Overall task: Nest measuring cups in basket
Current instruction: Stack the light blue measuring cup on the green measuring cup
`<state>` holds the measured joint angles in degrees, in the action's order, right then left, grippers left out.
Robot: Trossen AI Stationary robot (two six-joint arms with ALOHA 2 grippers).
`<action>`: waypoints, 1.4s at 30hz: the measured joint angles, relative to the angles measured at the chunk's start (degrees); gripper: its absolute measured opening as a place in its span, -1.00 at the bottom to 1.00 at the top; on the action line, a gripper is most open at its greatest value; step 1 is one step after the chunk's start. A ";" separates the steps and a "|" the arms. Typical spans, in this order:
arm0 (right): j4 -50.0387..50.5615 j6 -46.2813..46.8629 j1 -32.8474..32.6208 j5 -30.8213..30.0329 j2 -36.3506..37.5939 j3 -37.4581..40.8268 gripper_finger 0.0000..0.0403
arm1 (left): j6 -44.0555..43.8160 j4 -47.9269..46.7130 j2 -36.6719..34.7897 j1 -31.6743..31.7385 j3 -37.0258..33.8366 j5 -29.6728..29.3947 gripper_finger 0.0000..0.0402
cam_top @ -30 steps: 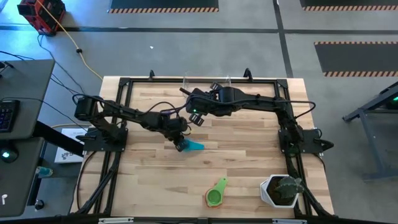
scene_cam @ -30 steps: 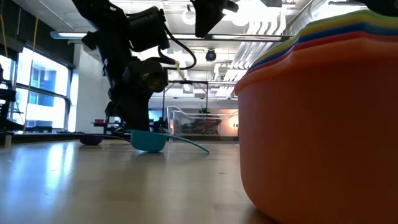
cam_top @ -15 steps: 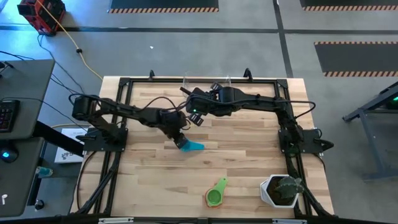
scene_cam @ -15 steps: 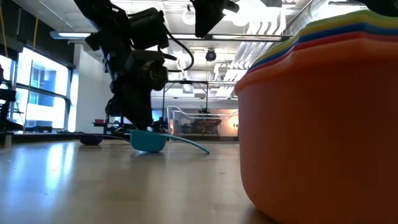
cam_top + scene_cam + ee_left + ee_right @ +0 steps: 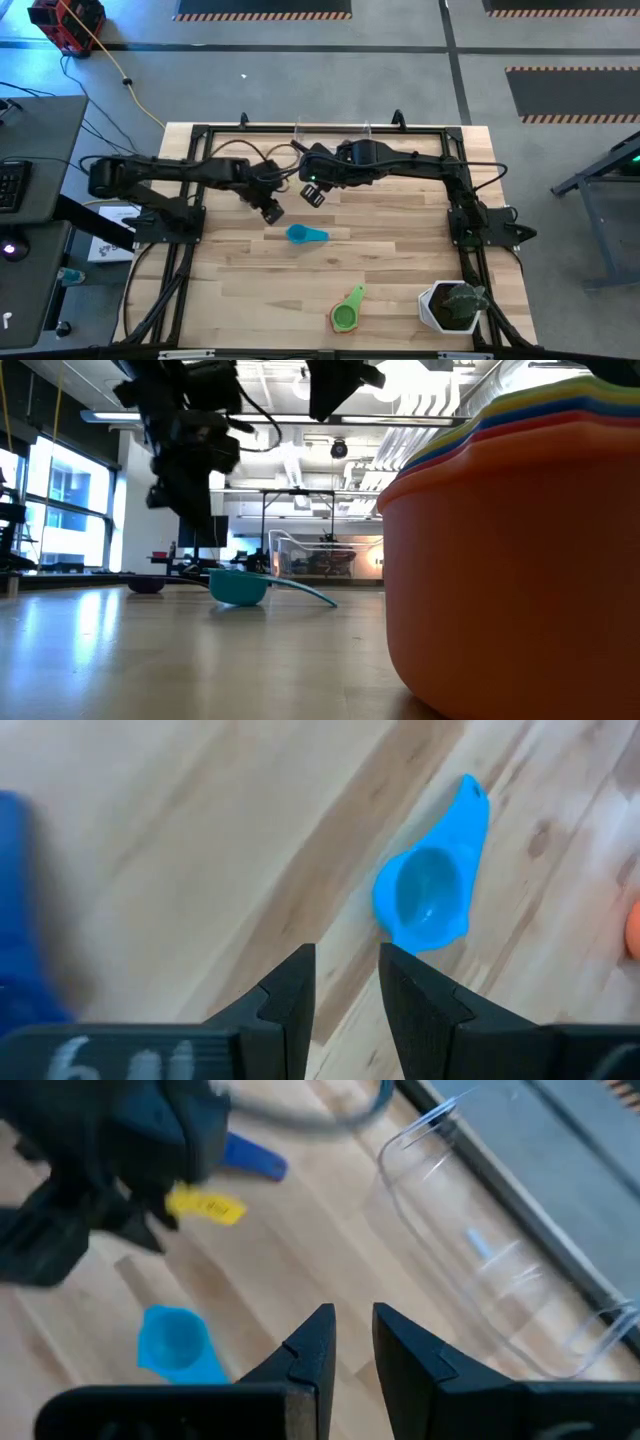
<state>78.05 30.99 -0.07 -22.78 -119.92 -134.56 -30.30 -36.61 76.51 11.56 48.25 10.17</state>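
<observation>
A light blue measuring cup sits upright on the table with its handle lying level toward the right. My left gripper hovers above it and to its left, open by a narrow gap and holding nothing. My right gripper hangs near the clear basket, narrowly open and empty. A nested stack of cups, orange outermost, stands near the near edge. A purple cup rests farther off, and a blue cup's handle shows beside the left arm.
A white pot with a green plant stands at the near right corner. The basket sits at the far edge, in the middle. Bare wood lies between the light blue cup and the stack. Both arms' frames run along the table's sides.
My left gripper has risen off the light blue cup and drawn back toward the table's left and far side. The cup stays upright on the table where the gripper left it. The right arm has begun to move slightly.
</observation>
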 joint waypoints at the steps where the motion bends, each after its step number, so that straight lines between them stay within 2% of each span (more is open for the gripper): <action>1: -0.01 0.49 0.00 0.90 0.00 0.00 -0.69 | 0.12 -1.59 -1.30 0.27 0.00 -0.83 -0.48; 6: -0.82 1.59 0.01 6.75 0.01 0.74 -0.69 | -0.06 -7.73 -8.46 0.60 0.00 -4.37 -0.48; 14: -8.02 0.36 -0.68 15.31 0.00 7.91 -0.69 | -3.90 -11.69 -18.00 -0.62 0.00 -4.80 -0.48; 20: -17.06 -3.00 -2.52 15.92 -0.04 13.75 -0.65 | -5.46 -13.12 -23.02 -2.30 0.00 -5.14 -0.48; 29: -34.50 -13.98 -4.10 15.90 0.00 24.61 -0.37 | -7.12 -13.53 -25.31 -3.16 0.00 -5.66 -0.48; 32: -39.74 -17.64 -4.12 15.30 0.00 28.46 -0.34 | -7.17 -13.55 -25.31 -3.16 0.00 -5.66 -0.48; 42: -52.02 -20.93 -4.08 15.30 0.00 38.40 -0.34 | -7.17 -13.66 -25.29 -3.16 0.00 -5.68 -0.48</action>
<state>26.04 10.06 -4.15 -7.49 -119.92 -96.16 -37.47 -50.26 51.22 8.40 48.25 4.49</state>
